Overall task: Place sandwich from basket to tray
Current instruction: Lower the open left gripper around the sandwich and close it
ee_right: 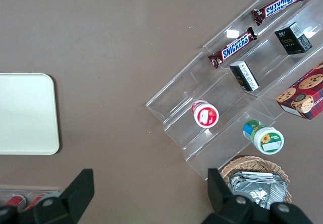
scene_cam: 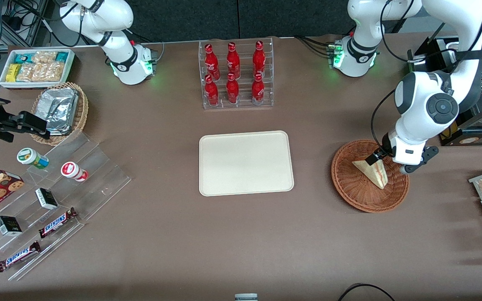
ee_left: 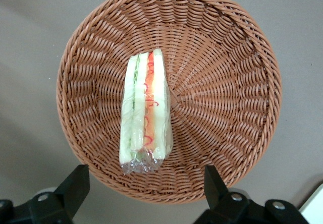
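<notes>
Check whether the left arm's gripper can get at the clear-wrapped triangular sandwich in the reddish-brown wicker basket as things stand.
Probably yes. The gripper hangs above the reddish-brown wicker basket with jaws open, and the clear-wrapped triangular sandwich lies alone in it, uncovered, nothing between them.

Mock shop: snack racks (scene_cam: 48, 200), robot arms

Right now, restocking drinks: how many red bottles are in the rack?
6, in the clear rack: three nearer the front camera, three farther. None looks hidden. The gripper hangs over the basket.
</notes>
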{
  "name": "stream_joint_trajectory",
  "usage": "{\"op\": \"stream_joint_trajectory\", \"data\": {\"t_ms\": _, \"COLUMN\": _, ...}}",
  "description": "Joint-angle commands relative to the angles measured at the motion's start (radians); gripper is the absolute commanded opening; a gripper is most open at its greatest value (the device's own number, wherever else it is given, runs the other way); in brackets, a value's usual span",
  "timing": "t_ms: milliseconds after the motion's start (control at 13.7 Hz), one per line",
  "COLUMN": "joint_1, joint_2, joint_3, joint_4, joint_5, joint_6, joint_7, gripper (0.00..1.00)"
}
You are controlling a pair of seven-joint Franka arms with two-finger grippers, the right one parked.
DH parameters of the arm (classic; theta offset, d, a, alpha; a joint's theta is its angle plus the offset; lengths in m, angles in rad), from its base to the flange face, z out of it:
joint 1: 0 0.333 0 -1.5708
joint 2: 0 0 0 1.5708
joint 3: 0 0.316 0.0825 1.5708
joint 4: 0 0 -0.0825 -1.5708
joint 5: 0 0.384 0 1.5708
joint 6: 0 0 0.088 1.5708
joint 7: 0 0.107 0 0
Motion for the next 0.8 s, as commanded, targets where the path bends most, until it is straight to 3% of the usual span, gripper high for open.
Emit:
{"op": "stream_joint_trajectory", "data": {"t_ms": 0, "joint_1": 0.013, "joint_2": -0.031, "joint_3": -0.008, "joint_4": -0.089, "joint_5": 0.012, "joint_6": 0.091, "joint_7": -0.023, "gripper": 1.00}}
{"op": "stream_joint_trajectory", "data": {"t_ms": 730, "joint_1": 0.026, "joint_2": 0.025, "joint_3": -0.002, "joint_4": -0.106, "joint_5": 0.044, "joint_6": 0.148, "joint_7": -0.023, "gripper": 1.00}}
